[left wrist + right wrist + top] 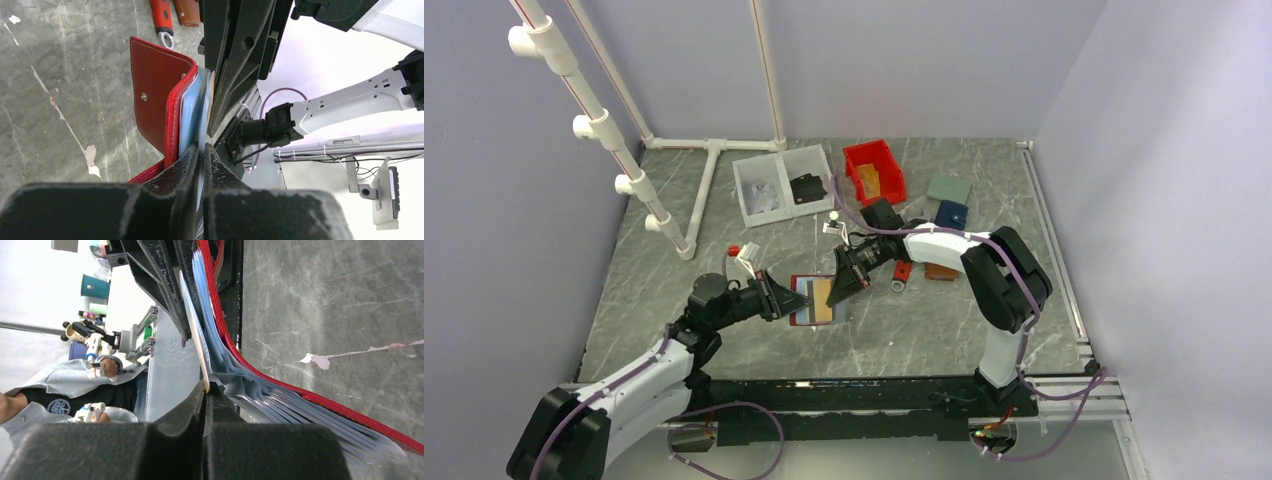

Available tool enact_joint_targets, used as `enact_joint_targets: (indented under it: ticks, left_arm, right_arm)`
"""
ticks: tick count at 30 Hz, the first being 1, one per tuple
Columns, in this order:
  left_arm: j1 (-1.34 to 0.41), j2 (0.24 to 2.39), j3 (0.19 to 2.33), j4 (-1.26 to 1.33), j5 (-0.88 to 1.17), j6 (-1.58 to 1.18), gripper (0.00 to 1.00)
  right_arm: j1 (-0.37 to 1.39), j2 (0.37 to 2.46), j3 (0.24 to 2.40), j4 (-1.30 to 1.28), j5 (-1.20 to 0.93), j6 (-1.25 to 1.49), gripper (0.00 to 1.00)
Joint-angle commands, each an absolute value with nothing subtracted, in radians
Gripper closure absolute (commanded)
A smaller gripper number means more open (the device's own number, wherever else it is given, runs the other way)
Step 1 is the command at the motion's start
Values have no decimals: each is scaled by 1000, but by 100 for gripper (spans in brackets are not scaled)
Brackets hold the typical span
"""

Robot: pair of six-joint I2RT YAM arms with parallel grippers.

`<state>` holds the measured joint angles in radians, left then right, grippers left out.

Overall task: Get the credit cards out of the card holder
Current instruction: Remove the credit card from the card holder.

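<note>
Thin, stiff, slick tan card (821,300): right fingers (199,401) clamped on exposed edge. Floppy card holder (155,85): left fingers (192,156) narrow, pinching its edge.

Table (924,335): a grey marbled top is being used as the carrying surface.
Far side: a white pipe frame (709,165), a clear two-part bin (782,185) and a red bin (874,172) are standing there.
Right: a blue wallet (951,212) is lying on the table.
Middle: the card holder (802,300) is being supported open; a red-handled tool (902,273) and a brown wallet (940,271) are lying just beside it.
</note>
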<state>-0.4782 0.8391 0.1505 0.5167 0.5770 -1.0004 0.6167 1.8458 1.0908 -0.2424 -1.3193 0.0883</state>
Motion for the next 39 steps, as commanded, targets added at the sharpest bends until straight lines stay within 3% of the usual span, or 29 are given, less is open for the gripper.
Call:
enact_joint_targets:
  ticks: [1,7,34,39]
  left_arm:
    - [-464,817,147,563,591,-1017,91]
    - [-450,833,132,612,613,-1032,99]
    - [-396,825,107,621,673,-1039,100]
    - [-380,832,108,538,655,-1019,100]
  right_arm:
    - [608,1838,1109,-244,-1347,43,100]
    - [602,1846,1112,-261,-1344,22,100]
    - [585,1881,1133,-351,-1322,-94,100]
    - [562,1885,1171,-473,-1286,-241,100]
